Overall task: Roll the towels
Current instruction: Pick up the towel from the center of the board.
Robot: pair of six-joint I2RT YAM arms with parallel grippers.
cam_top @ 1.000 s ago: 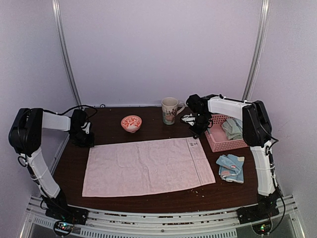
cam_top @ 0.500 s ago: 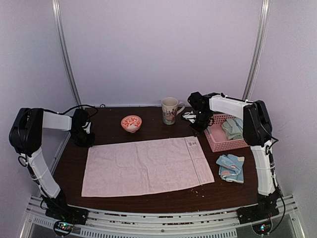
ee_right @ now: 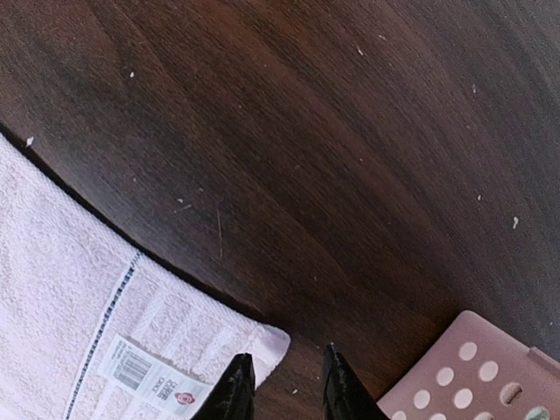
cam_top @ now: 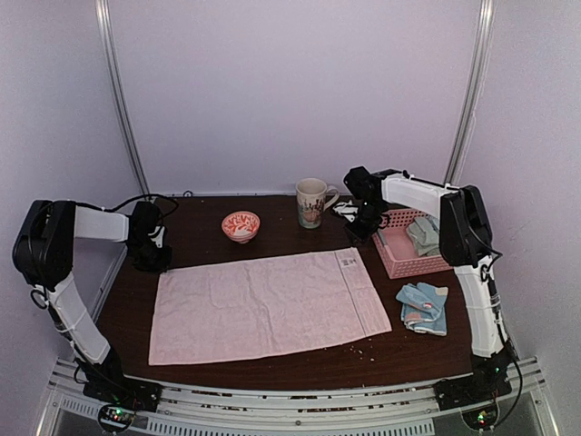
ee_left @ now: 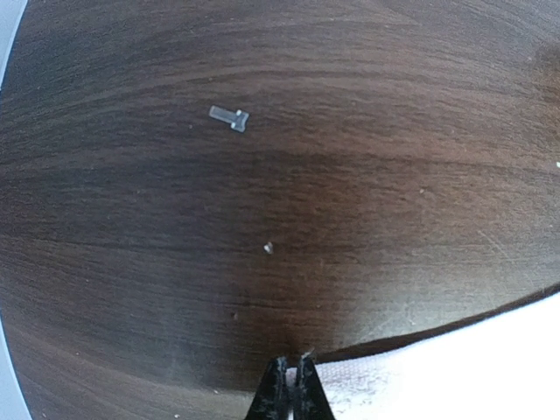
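I see the pink towel (cam_top: 268, 304) has slid slightly left and lies flat at centre frame. My left gripper (ee_left: 291, 372) is fully closed at the towel's upper-left corner. My right gripper (ee_right: 285, 353) is slightly parted and empty, just off the upper-right corner.

The spread towel (cam_top: 268, 304) lies between the grippers, one far corner at the left gripper (ee_left: 292, 360), the other at the right gripper (ee_right: 284, 360). Just right of the right gripper stands the basket (cam_top: 413, 266), with folded towels (cam_top: 423, 234) inside. The mug (cam_top: 310, 203) and the bowl (cam_top: 241, 225) stand to that gripper's left.

On the table (cam_top: 195, 232) a pink towel (cam_top: 268, 304) lies flat. A bowl (cam_top: 241, 225) sits at eleven o'clock, mug (cam_top: 311, 202) twelve, basket (cam_top: 399, 261) two, blue towel (cam_top: 423, 307) four.
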